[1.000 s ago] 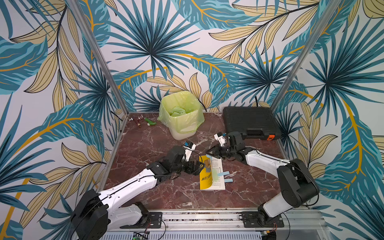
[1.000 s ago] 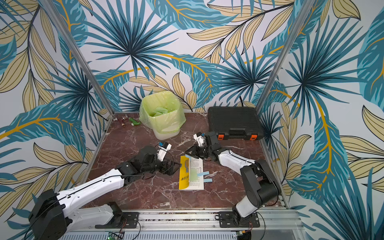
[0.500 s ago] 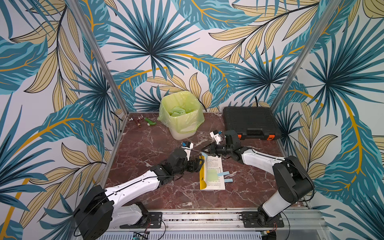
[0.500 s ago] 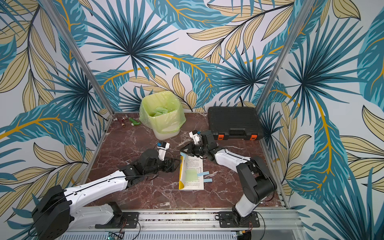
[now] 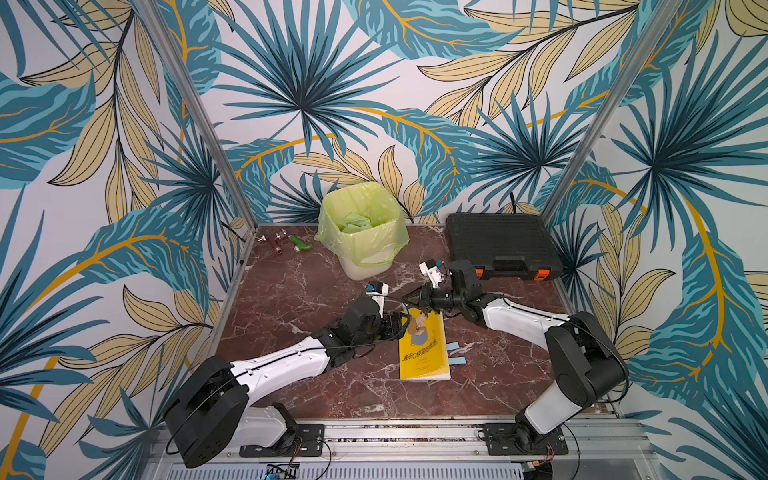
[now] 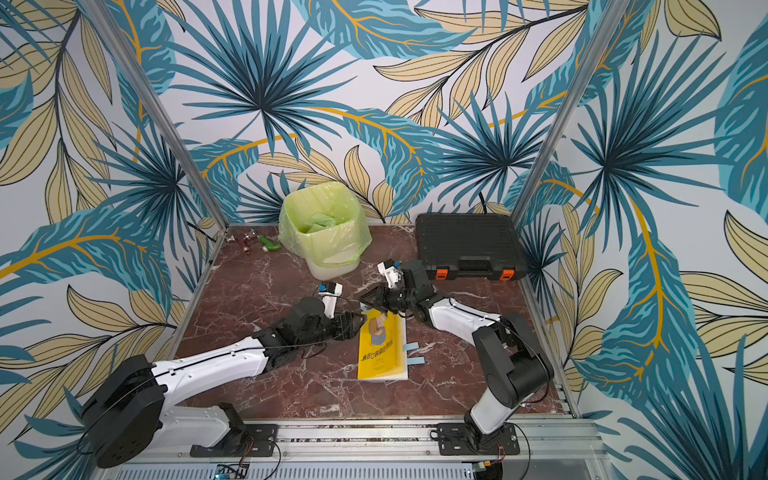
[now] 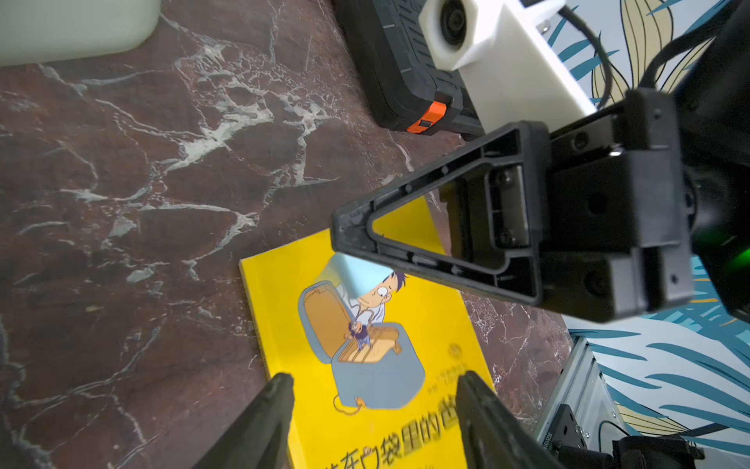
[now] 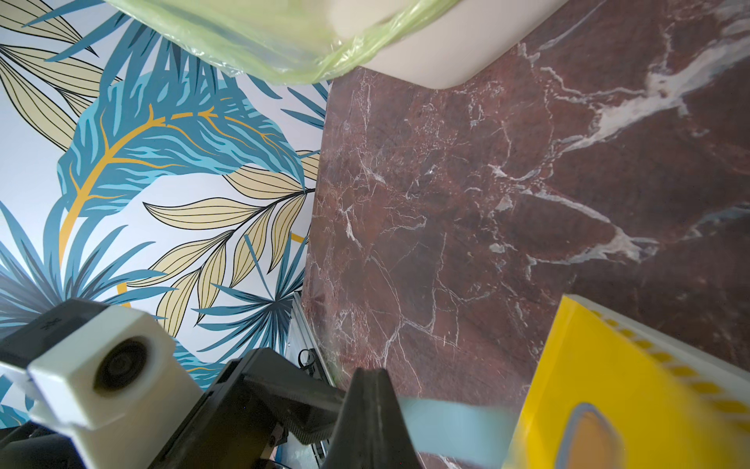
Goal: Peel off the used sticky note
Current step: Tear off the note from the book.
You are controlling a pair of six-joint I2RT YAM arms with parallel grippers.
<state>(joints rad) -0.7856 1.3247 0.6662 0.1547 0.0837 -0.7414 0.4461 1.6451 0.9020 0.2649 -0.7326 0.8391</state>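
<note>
Your right gripper point(image 5: 407, 298) pinches the peeled sticky note point(image 7: 358, 277), left gripper point(image 7: 373, 387) half open; now bring it to the bin point(image 5: 368, 269)

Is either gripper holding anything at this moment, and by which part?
The right gripper is shut on a light blue sticky note, pinching one end. The left gripper, open over the yellow book, holds nothing.

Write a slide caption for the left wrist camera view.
Right gripper, shut on a pale blue sticky note, over the yellow book; left gripper open, facing the cover.
</note>
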